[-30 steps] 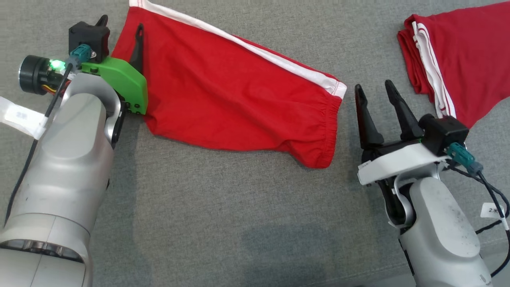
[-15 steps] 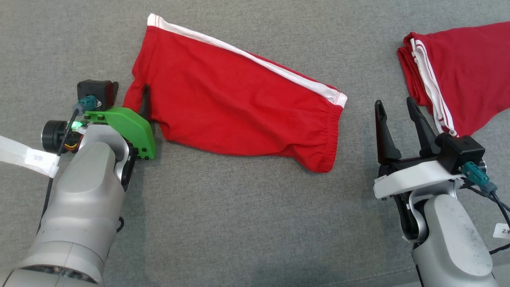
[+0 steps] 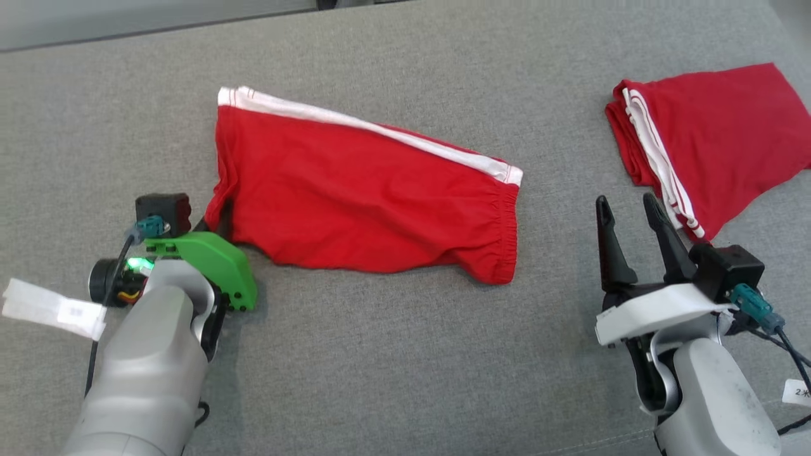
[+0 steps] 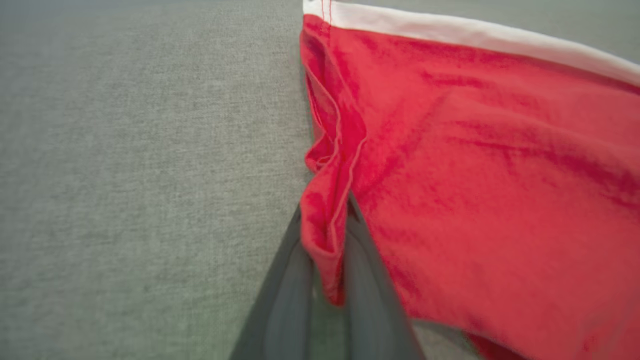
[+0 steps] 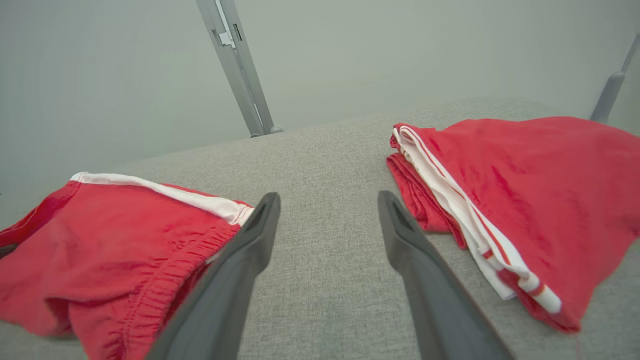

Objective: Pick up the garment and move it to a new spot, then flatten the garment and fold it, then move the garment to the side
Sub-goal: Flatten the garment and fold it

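Small white tag (image 3: pixel 797 392) on cable beside right arm: "2" then one character, cut by frame edge. Larger white tag (image 3: pixel 54 308) by left arm: grey print, unreadable.

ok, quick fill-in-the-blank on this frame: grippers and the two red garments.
1. The left gripper is ___ on a corner of the red shorts.
2. The right gripper is ___, holding nothing.
3. The stripe along the shorts' far edge is ___.
4. In the head view, the folded red garment lies to the shorts' ___.

Missing words: shut; open; white; right.
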Robot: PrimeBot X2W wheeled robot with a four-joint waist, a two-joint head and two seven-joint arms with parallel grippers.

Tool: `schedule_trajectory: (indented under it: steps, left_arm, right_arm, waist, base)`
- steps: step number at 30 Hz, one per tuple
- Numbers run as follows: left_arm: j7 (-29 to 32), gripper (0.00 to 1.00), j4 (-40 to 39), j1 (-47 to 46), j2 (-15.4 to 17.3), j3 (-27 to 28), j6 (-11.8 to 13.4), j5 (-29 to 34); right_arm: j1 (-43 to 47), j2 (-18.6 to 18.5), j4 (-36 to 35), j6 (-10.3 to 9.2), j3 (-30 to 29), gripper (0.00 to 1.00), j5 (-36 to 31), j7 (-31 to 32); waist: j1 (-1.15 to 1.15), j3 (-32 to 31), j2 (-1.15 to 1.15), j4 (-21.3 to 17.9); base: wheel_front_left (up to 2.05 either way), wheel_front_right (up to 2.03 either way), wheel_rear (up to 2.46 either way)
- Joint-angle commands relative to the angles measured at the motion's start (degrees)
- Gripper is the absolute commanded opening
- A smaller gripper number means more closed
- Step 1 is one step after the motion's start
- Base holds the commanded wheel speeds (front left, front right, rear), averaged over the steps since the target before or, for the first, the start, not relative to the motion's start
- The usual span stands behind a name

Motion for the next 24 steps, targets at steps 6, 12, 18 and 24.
schedule_trajectory:
  steps: [6, 12, 18, 24]
  left_arm:
    - [-0.4, 0.0, -4.8, 8.4, 0.4, 3.3, 2.3, -1.8]
    - [-0.4, 0.0, -12.3, 18.1, -0.5, 7.1, 5.2, -2.1]
    - [-0.5, 0.0, -18.6, 25.0, -1.9, 9.2, 7.8, -0.2]
    - [-0.4, 1.0, -23.9, 29.1, -2.1, 10.7, 9.5, 3.1]
  right_arm:
    - [4.3, -0.2, 1.7, -0.03, -1.4, 1.0, 0.7, 0.0]
    - [7.3, -0.2, 2.7, -0.02, -2.2, 1.0, 0.7, 0.0]
    - [8.4, -0.2, 3.5, -0.03, -1.7, 1.0, 0.5, 0.0]
    - [8.8, -0.2, 4.1, -0.02, -1.5, 1.0, -0.2, 0.0]
  waist:
    - [0.0, -8.3, 0.0, 1.5]
    - [0.0, -12.1, 0.0, 2.8]
    - [0.0, -13.5, 0.0, 3.0]
    - [0.0, -13.8, 0.0, 3.4]
  base:
    - [0.0, 0.0, 0.0]
    - [0.0, 0.0, 0.0]
    - [0.0, 0.0, 0.0]
    - [0.0, 0.0, 0.0]
